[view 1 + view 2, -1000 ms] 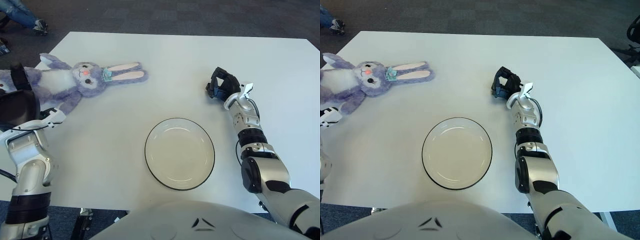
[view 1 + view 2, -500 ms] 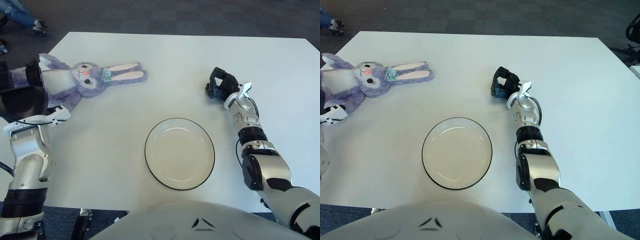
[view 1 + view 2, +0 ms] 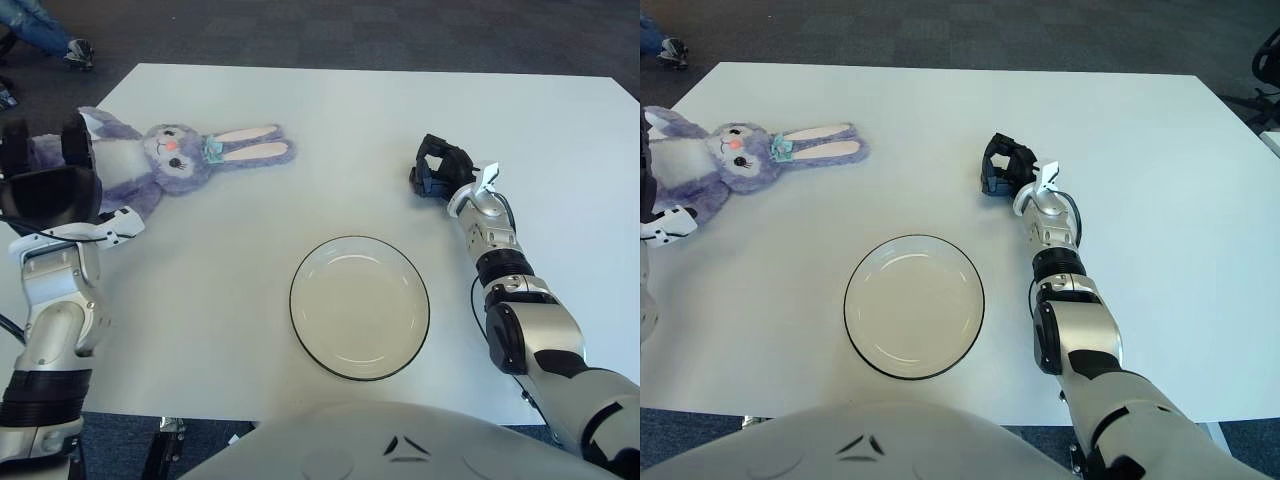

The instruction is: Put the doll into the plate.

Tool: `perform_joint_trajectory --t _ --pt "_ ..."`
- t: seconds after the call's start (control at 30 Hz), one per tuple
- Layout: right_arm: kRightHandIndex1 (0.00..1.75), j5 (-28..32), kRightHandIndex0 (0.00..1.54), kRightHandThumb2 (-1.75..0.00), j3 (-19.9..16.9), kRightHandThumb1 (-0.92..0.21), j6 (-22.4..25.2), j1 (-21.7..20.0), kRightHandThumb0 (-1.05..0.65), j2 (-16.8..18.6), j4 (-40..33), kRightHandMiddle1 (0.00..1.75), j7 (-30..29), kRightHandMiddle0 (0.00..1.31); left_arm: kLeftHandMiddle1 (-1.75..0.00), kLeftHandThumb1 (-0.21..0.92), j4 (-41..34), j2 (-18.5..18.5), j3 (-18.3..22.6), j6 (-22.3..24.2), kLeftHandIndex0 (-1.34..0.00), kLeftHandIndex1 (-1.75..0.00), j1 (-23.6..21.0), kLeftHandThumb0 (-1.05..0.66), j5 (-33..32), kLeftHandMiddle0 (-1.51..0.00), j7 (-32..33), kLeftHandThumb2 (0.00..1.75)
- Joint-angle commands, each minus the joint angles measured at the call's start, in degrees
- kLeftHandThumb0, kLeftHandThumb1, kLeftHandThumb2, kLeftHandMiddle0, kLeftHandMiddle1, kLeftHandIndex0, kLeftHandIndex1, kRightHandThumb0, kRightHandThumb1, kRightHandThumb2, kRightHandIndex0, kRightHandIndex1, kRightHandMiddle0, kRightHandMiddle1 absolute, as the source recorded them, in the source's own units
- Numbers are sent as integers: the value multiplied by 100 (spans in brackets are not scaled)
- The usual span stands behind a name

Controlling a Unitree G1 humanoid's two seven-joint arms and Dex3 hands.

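On the far left part of the white bench [image 3: 330, 120] lies a purple plush bunny doll [image 3: 160, 160], stretched out on its back with its head pointing toward the middle of the bench and its two long ears [image 3: 250, 143] flat on the surface, side by side. A small teal bow sits at the base of the ears, and the white belly faces up. The doll's lower body runs out toward the bench's left edge.

The left robot hand [image 3: 45, 170] shows at that left edge, over the doll's legs and lower body, its dark fingers [image 3: 75, 145] raised and spread on either side of the plush. Whether they actually press on the doll cannot be told; nothing is lifted, and the doll lies flat on the bench.

The glass plate [image 3: 359, 306], round with a dark rim, stands near the front edge at about the centre of the bench, well apart from the doll and holding nothing.

The right robot hand [image 3: 1002, 170] shows to the right of the plate and farther back, its black fingers curled in on themselves with nothing between them, the forearm stretched back toward the robot's body.
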Motion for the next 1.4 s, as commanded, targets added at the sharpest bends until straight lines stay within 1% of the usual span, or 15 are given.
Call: perform_joint_trajectory --t 0.0,0.23,0.57,0.67,0.73,0.83,0.93,1.1,1.37 --pt "175 -89 128 -149 51 -18 -91 30 -54 -36 89 175 94 73 0 62 112 114 -45 -14 0 -2 -147 -85 -68 0 -25 63" --pt "175 -158 128 -149 99 -17 -88 -7 -54 -71 69 175 158 73 0 60 419 313 -200 -38 0 0 -356 -85 -38 0 -115 63" --pt "175 -205 128 -149 110 -18 -1 -53 -54 -81 131 175 110 73 0 55 797 639 -463 -24 0 0 -595 -84 -20 0 -420 61" --pt "175 -209 129 -149 102 -18 -2 -52 -54 -73 174 175 83 73 0 54 998 706 -560 -42 0 0 -736 -83 -63 0 -485 61" --pt "175 -205 129 -150 92 -17 17 -65 -54 -65 242 175 67 74 0 51 1323 748 -663 -101 0 0 -942 -82 -117 0 -472 63" --pt "175 -164 129 -150 67 -16 44 -82 -54 -60 302 175 97 74 0 47 2065 806 -822 -279 0 0 -1339 -80 -244 0 -261 68" --pt "175 -124 130 -151 45 -16 18 -80 -54 -61 325 175 165 74 0 43 2624 861 -943 -428 0 0 -1610 -77 -358 0 -39 74" --pt "175 -106 129 -150 45 -16 -28 -49 -54 -76 318 175 324 74 0 40 2882 884 -1031 -489 -1 -2 -1716 -75 -537 0 232 80" --pt "175 -140 129 -149 37 -17 -18 -65 -54 -95 424 175 329 73 0 37 3386 897 -1175 -617 0 -11 -1922 -73 -835 0 602 86"
